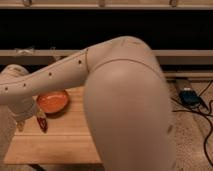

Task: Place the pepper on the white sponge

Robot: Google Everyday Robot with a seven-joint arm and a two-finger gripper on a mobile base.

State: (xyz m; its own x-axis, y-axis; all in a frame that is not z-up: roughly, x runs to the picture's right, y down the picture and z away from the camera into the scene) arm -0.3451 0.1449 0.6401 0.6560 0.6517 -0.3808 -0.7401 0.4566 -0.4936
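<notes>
– One thing decides the coming move: which way does the pepper (41,122) lie from the gripper (20,124)?

– Just to its right, as the camera sees it. The gripper hangs well above the left edge of the worktop (65,142), and the pepper lies flat on the wood beside it. It sits in front of the orange bowl (52,101), near the bowl's rim but outside it.

– Is the gripper open or closed?

– Open. Two fingertips show, spread wide apart, at the end of the arm (125,100). The pepper looks to be lying free, not gripped, though I cannot say whether the two touch.

– And its long axis?

– It runs mostly away from the camera, with the far end tipped a little left. I judge a grasp across the slim body would want the gripper shifted right and turned square to that line.

– Where is the white sponge?

– Out of sight. The arm's big shell covers the whole right side of the worktop, so the direction of the carry cannot be read from here.
</notes>
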